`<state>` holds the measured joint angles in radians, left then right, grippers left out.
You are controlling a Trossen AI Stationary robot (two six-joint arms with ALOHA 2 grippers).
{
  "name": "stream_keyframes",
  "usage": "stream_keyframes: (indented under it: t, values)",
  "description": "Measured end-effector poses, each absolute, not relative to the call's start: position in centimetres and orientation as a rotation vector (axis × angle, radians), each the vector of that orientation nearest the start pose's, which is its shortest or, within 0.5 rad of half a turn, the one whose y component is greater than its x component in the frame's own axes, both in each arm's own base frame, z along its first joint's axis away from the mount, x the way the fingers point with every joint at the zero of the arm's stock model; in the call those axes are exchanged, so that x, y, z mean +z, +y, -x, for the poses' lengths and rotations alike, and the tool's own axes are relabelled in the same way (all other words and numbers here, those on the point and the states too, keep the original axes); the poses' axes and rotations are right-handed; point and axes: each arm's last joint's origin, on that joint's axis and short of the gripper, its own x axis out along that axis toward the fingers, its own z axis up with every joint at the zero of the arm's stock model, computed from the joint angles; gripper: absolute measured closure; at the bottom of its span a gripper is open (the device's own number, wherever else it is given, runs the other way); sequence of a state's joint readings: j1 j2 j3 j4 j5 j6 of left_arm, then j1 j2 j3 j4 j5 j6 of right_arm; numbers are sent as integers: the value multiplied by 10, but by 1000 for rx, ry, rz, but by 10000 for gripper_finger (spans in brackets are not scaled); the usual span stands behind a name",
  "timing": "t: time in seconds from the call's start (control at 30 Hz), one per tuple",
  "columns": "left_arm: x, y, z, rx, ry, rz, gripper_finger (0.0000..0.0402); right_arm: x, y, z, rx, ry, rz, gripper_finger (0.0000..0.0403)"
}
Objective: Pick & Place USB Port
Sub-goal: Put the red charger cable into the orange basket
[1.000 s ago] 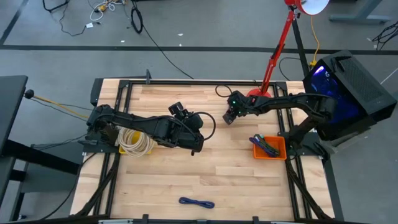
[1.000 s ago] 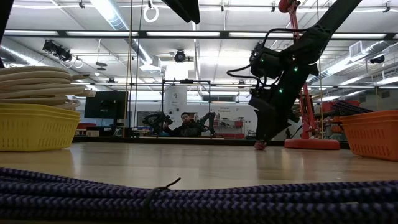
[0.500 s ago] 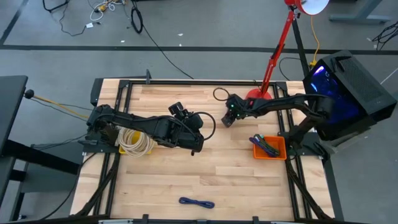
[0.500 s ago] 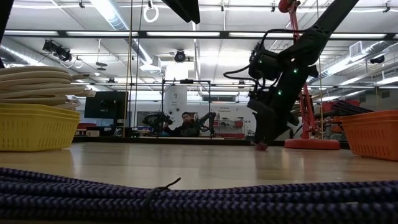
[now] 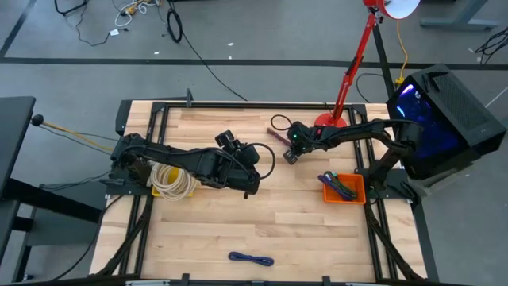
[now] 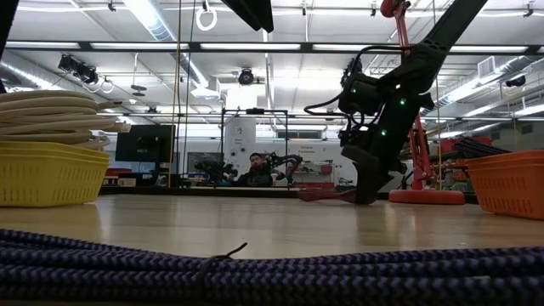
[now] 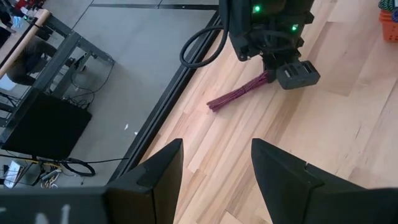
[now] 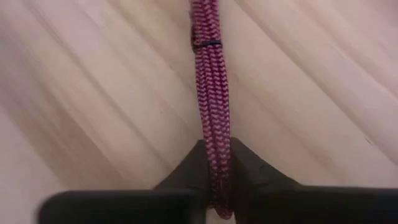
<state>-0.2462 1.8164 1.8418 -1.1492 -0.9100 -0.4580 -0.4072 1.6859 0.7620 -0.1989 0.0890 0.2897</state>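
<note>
A maroon braided cable bundle point(image 5: 278, 136) lies on the wooden table at the far middle. My right gripper point(image 5: 290, 153) is down on it and shut on one end. The same bundle point(image 7: 239, 96) shows in the left wrist view, running out from under my right gripper point(image 7: 292, 74). My left gripper point(image 7: 214, 168) hangs open above the table's middle point(image 5: 252, 187), well clear of the bundle. My right gripper pinches the maroon bundle near one end point(image 8: 214, 155) between its two fingers point(image 8: 186, 177). The fingers come steeply from above, slanting from the table's right. The bundle runs on away from them point(image 8: 208, 68), low over the wood, its free end point(image 6: 306, 196) at the table.
A yellow basket with coiled white rope point(image 5: 171, 181) stands at the left. At the right is an orange bin point(image 5: 343, 189) with cables in it. A red lamp base point(image 5: 327, 121) stands just behind my right gripper. A blue cable point(image 5: 251, 258) lies near the front edge.
My right gripper has sunk a little toward the table and shifted slightly toward the front edge, taking hold of the maroon bundle. The bundle's free end now sticks out from under the gripper, where it was hidden before.
</note>
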Motion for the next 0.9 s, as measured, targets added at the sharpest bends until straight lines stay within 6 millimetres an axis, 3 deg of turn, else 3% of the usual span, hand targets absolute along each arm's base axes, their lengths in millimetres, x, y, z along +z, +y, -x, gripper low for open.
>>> stream_keyframes:
  t: [0.33,0.6,0.9]
  values:
    - [348,-67,-359,764,795,-203,207,132,-112,-255,-572,1062,-424,389]
    - [348,-66,-359,766,795,-203,207,189,-97,-228,-573,991,-365,389]
    - [348,-66,-359,772,792,-206,207,248,-49,-177,-491,894,-345,390]
